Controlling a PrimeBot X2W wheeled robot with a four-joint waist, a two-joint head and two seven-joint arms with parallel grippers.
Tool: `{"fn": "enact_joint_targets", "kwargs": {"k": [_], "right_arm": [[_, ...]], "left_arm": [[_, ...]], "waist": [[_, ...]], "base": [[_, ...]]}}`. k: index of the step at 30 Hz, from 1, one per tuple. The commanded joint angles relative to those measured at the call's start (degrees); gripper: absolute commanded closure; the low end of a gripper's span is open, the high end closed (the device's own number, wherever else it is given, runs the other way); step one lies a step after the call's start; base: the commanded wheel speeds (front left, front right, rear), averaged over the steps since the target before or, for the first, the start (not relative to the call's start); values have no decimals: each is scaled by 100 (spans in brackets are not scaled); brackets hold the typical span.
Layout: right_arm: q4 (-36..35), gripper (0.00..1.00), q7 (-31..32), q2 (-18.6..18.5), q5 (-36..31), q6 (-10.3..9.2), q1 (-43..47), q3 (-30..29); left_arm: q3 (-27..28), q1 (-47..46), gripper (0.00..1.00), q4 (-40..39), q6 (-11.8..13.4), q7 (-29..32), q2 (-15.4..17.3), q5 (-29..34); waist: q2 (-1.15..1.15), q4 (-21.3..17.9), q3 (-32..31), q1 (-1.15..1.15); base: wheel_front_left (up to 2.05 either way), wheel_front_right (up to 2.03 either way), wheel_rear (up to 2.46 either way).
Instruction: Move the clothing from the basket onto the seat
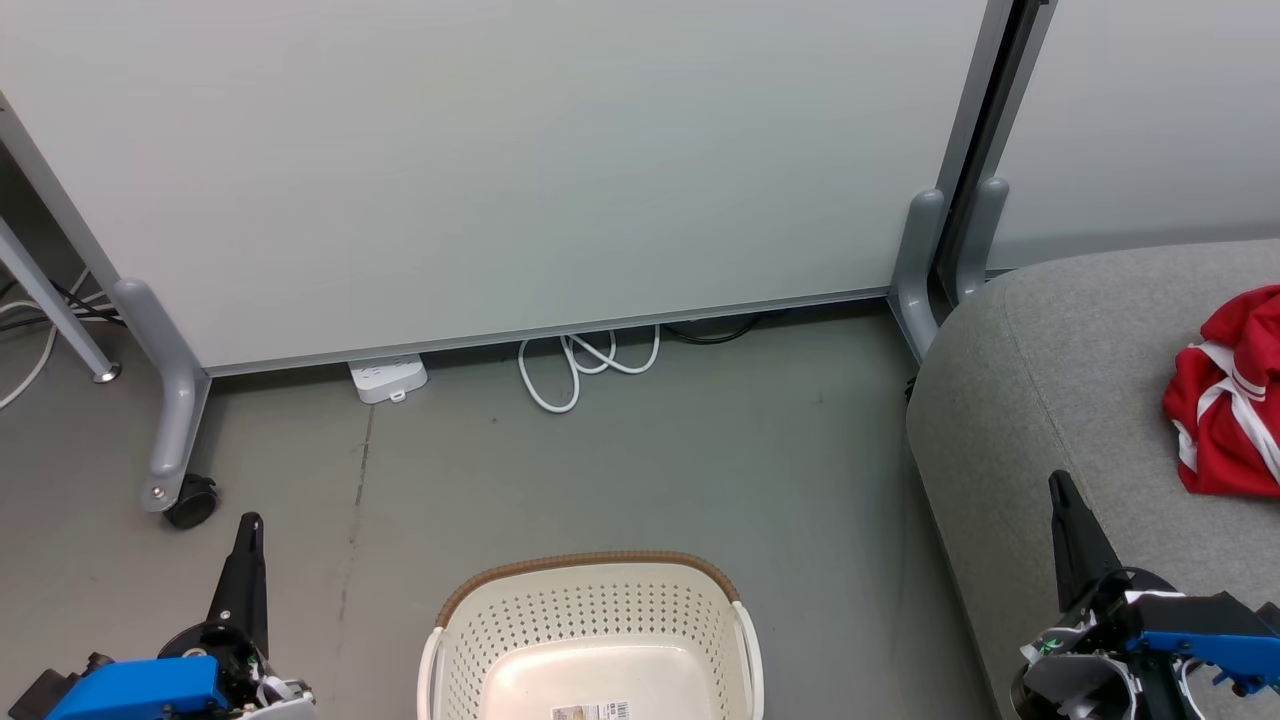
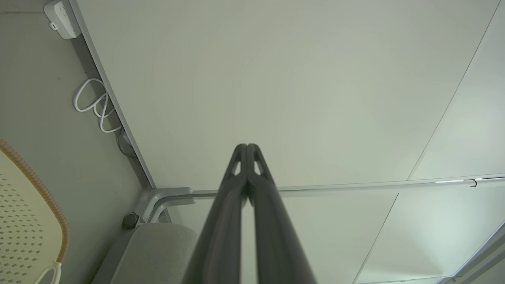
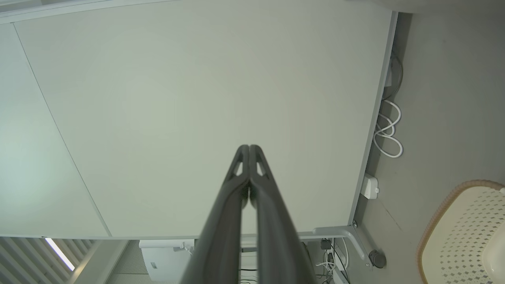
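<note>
The cream basket (image 1: 598,612) with a brown rim stands on the floor at the bottom centre, its bare inside showing only a label; its rim also edges the left wrist view (image 2: 43,197) and the right wrist view (image 3: 453,221). Red clothing (image 1: 1232,392) with white stripes lies bunched on the grey seat (image 1: 1060,380) at the right. My left gripper (image 1: 249,527) is shut and empty, left of the basket. My right gripper (image 1: 1057,485) is shut and empty, over the seat's near edge, left of the clothing. Both wrist views show fingertips pressed together (image 2: 247,146) (image 3: 249,147).
A white partition panel (image 1: 500,170) on grey feet with a castor (image 1: 190,500) stands behind the basket. A power strip (image 1: 388,378) and a coiled white cable (image 1: 580,365) lie at its base. A table leg (image 1: 60,320) stands at far left.
</note>
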Motion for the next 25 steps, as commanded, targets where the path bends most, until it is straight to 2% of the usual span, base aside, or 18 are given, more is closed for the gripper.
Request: {"fn": "enact_joint_targets", "kwargs": {"k": [1,25], "right_arm": [[-22,100,21,20,18,-2,-32,-7],[-22,100,21,20,18,-2,-32,-7]], "left_arm": [[16,-55,100,-27,-37,13,32,-8],[16,-54,100,-28,-37,13,32,-8]], "waist": [[0,0,0,0],[0,0,0,0]], "base": [[0,0,0],[0,0,0]]}}
